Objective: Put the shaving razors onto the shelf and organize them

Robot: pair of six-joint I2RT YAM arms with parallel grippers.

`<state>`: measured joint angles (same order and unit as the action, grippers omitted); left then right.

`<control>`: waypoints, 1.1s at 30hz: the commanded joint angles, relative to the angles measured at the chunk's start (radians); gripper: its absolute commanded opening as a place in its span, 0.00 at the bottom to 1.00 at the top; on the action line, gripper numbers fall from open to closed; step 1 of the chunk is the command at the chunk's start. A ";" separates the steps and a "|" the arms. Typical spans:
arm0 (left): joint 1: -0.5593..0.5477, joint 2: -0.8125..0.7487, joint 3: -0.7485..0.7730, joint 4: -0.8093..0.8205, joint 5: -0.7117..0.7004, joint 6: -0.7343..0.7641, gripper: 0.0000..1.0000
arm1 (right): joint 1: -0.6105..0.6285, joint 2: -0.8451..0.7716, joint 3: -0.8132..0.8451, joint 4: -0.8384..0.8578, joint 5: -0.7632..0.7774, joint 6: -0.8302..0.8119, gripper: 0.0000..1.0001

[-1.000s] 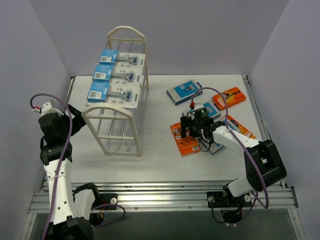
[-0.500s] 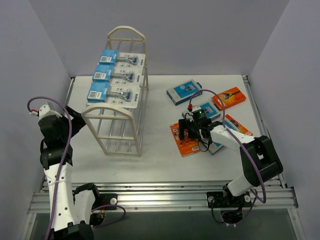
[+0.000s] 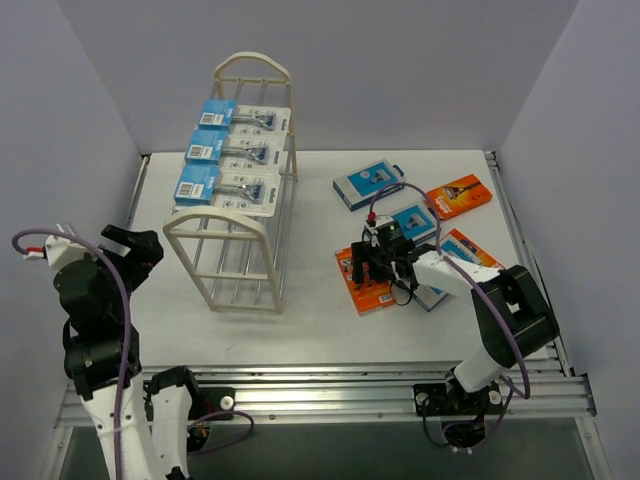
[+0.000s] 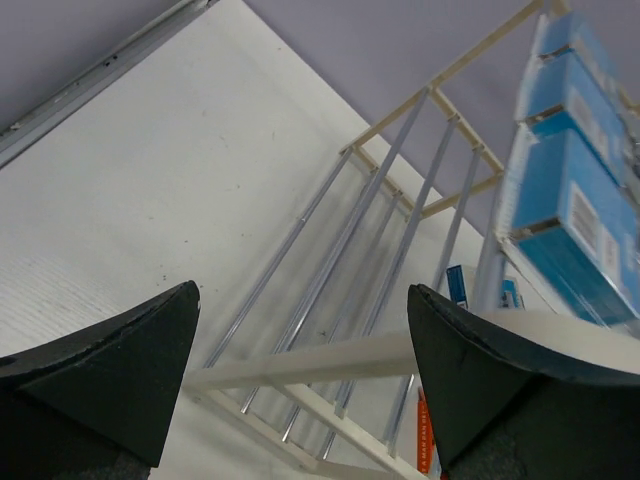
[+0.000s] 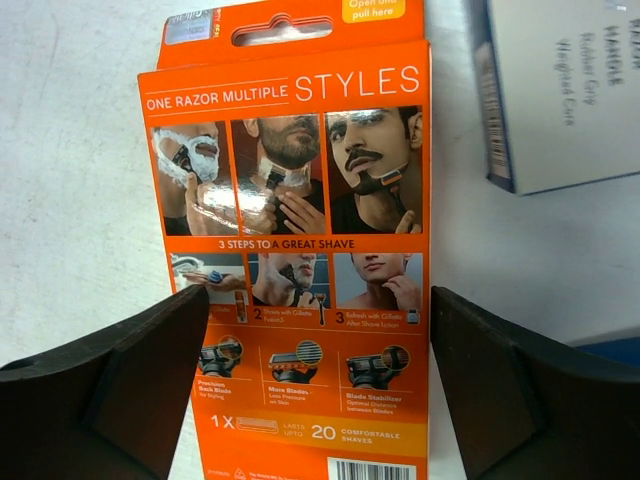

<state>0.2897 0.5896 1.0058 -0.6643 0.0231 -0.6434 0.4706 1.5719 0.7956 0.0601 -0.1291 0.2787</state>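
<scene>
The cream-white shelf [image 3: 215, 214] stands upright on the left half of the worktop [image 3: 310, 330]. Three blister packs [image 3: 226, 150] lie in a row along its top tier, their blue headers to the left. The left claw [image 3: 138, 246] hangs near the shelf's near-left corner, released, its jaws wide with nothing between them. Its wrist view looks across and slightly down at the shelf's thin rods [image 4: 350, 230], with the packs' blue headers at the right edge. The other razors lie flat and loose on the right half of the worktop. A far blue-and-white box [image 3: 368, 184] lies furthest back, and a second blue-and-white box [image 3: 413, 221] is just right of the right arm's wrist. A far-right orange box [image 3: 459, 195] lies beyond that, and a slanted orange box [image 3: 472, 250] is nearer. The right claw [image 3: 371, 266] is down over the near orange box [image 3: 366, 294] (its panel reads "ONE RAZOR MULTIPLE STYLES"). The claw's jaws are spread, one finger along each long side of the pack. Whether the fingers touch its edges cannot be told. The pack lies flat on the worktop.
</scene>
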 commanded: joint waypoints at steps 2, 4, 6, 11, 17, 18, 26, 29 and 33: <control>0.000 -0.085 0.102 -0.156 0.008 -0.007 0.94 | 0.054 0.039 0.004 -0.028 0.031 0.000 0.77; -0.055 -0.092 0.126 -0.219 -0.008 -0.015 0.94 | 0.062 0.045 -0.001 -0.020 0.020 0.008 0.66; -0.089 -0.126 0.097 -0.201 0.011 -0.012 0.94 | 0.074 0.057 -0.004 -0.013 0.014 0.014 0.63; -0.121 -0.171 0.105 -0.141 0.213 -0.045 0.96 | 0.091 0.071 -0.006 0.010 -0.001 0.040 0.63; -0.155 -0.155 0.230 -0.124 0.291 -0.024 0.99 | 0.092 0.088 -0.010 0.036 -0.024 0.062 0.63; -0.158 -0.151 0.249 -0.132 0.297 -0.027 0.99 | 0.094 0.091 -0.010 0.040 -0.029 0.063 0.63; -0.182 -0.154 0.271 -0.213 0.255 -0.065 0.99 | 0.092 0.089 -0.032 0.070 -0.044 0.082 0.63; -0.193 -0.194 0.156 -0.157 0.308 -0.102 0.99 | 0.094 0.085 -0.030 0.072 -0.047 0.082 0.63; -0.218 -0.220 0.082 -0.144 0.344 -0.085 0.99 | 0.088 0.080 -0.036 0.072 -0.050 0.077 0.63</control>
<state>0.0895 0.3920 1.1057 -0.8322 0.3210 -0.7216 0.5468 1.6249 0.7925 0.1921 -0.1585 0.3565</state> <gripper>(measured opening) 0.988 0.633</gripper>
